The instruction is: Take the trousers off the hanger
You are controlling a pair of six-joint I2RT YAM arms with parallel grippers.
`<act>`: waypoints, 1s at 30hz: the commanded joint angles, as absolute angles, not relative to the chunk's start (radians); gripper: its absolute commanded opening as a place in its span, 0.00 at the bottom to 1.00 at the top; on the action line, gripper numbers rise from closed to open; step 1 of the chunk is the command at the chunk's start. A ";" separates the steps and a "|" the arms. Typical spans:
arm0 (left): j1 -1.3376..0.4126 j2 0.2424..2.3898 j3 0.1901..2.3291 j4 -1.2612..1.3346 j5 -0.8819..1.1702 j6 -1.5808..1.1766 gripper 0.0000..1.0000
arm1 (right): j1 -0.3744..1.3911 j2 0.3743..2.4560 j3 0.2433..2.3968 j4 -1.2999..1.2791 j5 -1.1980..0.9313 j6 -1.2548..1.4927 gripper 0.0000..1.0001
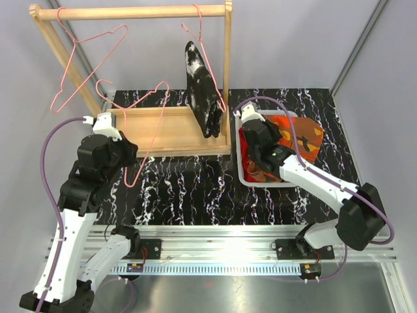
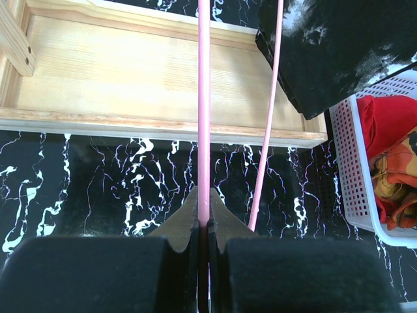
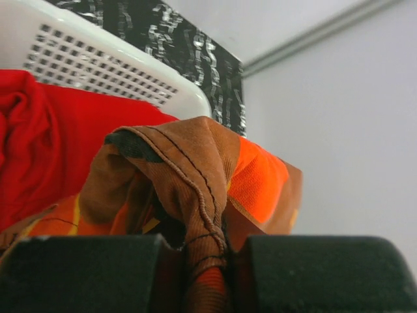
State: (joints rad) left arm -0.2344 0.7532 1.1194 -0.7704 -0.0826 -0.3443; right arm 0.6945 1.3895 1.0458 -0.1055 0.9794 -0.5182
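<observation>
Center-right, red trousers + orange trousers lie in basket, right pincer pinching the orange, left pincer clamping bare pink hanger; black trousers not yet off.

Overhead camera looks down from behind; both close wrist cameras share the basket.

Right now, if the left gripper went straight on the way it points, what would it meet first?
Probably the front rail of the light wooden rack base, past black marbled table. The left gripper, shut on a thin pink wire hanger, points there; depth is unclear, so it might pass above.
</observation>
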 commanded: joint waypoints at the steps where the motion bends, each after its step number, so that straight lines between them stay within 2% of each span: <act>1: -0.230 0.736 1.164 -0.742 -0.071 -0.319 0.00 | 0.649 1.397 1.103 -0.021 0.803 -0.558 0.00; 9: -0.230 0.736 1.177 -0.752 -0.064 -0.310 0.00 | 0.546 1.344 1.062 -0.009 0.274 -0.511 0.00; 14: -0.230 0.735 1.172 -0.752 -0.063 -0.311 0.00 | 0.512 1.445 1.135 -0.032 0.244 -0.515 0.01; 19: -0.230 0.732 1.170 -0.756 -0.060 -0.301 0.00 | 0.433 1.545 1.183 -0.048 0.279 -0.426 0.06; 24: -0.230 0.730 1.157 -0.753 -0.063 -0.291 0.00 | 0.431 1.522 1.125 -0.083 0.131 -0.408 0.27; 25: -0.230 0.733 1.155 -0.749 -0.060 -0.294 0.00 | 0.431 1.514 1.121 -0.089 0.112 -0.407 0.34; 27: -0.230 0.736 1.151 -0.746 -0.048 -0.298 0.00 | 0.428 1.499 1.138 -0.136 0.085 -0.403 0.40; 28: -0.232 0.736 1.150 -0.746 -0.043 -0.299 0.00 | 0.425 1.496 1.150 -0.161 0.068 -0.402 0.46; 30: -0.230 0.735 1.149 -0.747 -0.040 -0.299 0.00 | 0.400 1.480 1.204 -0.260 -0.031 -0.393 0.64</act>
